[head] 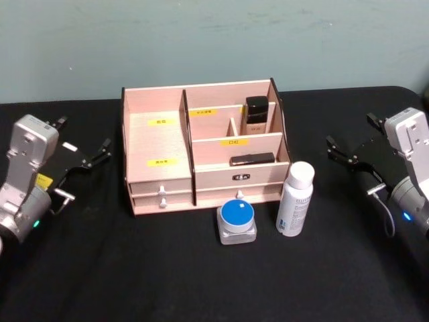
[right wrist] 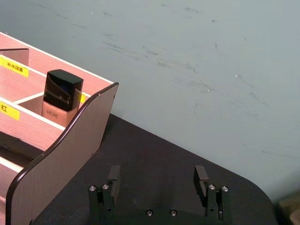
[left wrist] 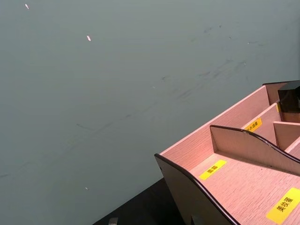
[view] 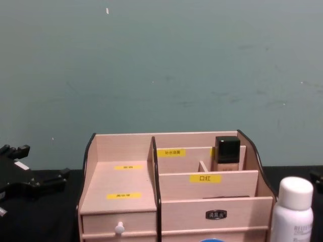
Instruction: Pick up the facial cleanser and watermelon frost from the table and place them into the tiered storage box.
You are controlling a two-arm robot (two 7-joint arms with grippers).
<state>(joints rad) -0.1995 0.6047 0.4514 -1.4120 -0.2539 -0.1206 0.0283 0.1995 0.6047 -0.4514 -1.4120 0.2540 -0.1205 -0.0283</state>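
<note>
My left gripper [head: 84, 172] at the left edge and right gripper [head: 354, 137] at the right edge are both spread open, empty. Cleanser [head: 295, 199] and frost jar [head: 237, 221] stand lower centre on the desk [head: 134, 268], right in front of the box [head: 155, 142].

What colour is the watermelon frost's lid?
Bright blue; the watermelon frost shows best in the head view.

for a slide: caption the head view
White cylindrical bottle and blue-lidded clear jar before pale wooden organiser; left tool and right tool open alongside
</note>
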